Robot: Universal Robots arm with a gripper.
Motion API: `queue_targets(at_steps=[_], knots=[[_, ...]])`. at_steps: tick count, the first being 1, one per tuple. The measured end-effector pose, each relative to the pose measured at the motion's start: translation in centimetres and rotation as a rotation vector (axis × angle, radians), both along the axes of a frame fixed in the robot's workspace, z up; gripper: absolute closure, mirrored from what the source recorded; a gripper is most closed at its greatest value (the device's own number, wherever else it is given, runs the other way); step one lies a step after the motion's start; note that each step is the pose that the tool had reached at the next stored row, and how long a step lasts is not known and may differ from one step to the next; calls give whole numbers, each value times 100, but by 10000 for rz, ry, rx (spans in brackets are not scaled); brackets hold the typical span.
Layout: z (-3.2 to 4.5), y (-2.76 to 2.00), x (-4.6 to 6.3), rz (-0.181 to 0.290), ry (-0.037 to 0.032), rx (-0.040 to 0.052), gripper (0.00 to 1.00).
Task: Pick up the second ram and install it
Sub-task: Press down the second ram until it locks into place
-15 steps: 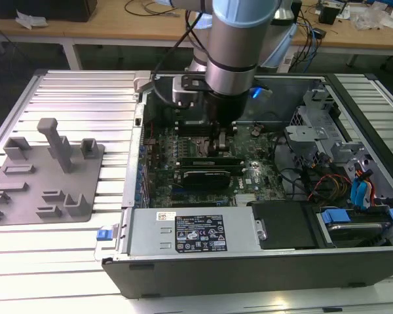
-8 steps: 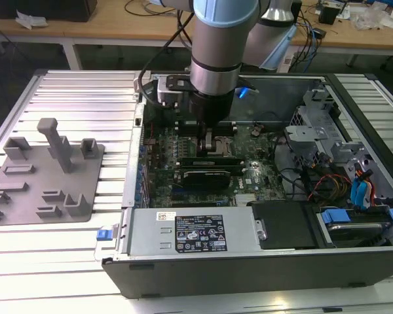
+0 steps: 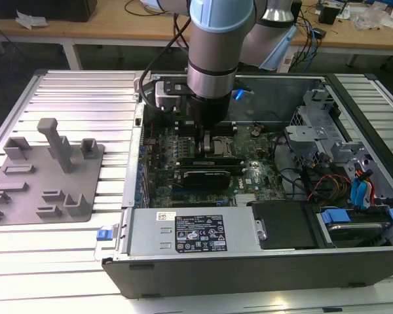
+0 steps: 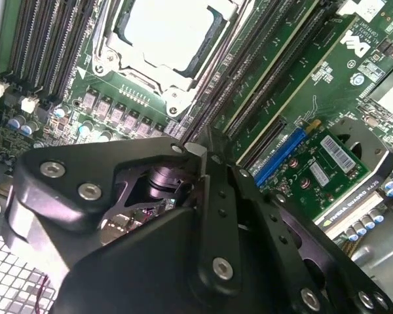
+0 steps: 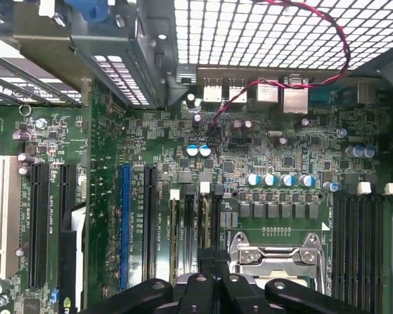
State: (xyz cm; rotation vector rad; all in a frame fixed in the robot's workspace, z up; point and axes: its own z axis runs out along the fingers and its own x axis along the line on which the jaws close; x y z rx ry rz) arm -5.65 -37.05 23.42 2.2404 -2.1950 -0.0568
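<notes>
Gripper [image 3: 207, 142] is down inside the open computer case [image 3: 249, 261], hanging straight from the arm in the middle of the exterior view, just above the motherboard [image 3: 255, 171]. It is shut, but whether it is clenched on anything, I cannot tell from where I stand. In both wrist views its black tip [image 4: 198, 156] [image 5: 211, 265] sits right beside the processor socket [image 4: 167, 33] [image 5: 275, 255], over the narrow slots that run alongside that socket.

As for the second ram, I cannot pick it out for certain. Any thin green stick at the tip would be edge-on and hidden by the black linkage. In the exterior view, a long dark strip lies across the board directly below the tip, but I cannot say what it is.

A black expansion card [image 3: 209, 176] lies across the board just below that strip in the exterior view. In the second wrist view, a blue slot [image 4: 281, 154] runs beside a small green card [image 4: 321, 176]. More empty memory slots [image 5: 357, 229] stand on the far side of the socket in the first wrist view, and a red and black wire [image 5: 314, 26] loops across the case's perforated wall.

At the exterior view's left, a grey fixture plate [image 3: 46, 176] rests on the ribbed metal table [image 3: 72, 98], well apart from the case.
</notes>
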Motion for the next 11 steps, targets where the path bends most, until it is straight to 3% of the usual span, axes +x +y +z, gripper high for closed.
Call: queue_targets(at_steps=[11], knots=[[-53,0,-1,-1,-1,1,92]])
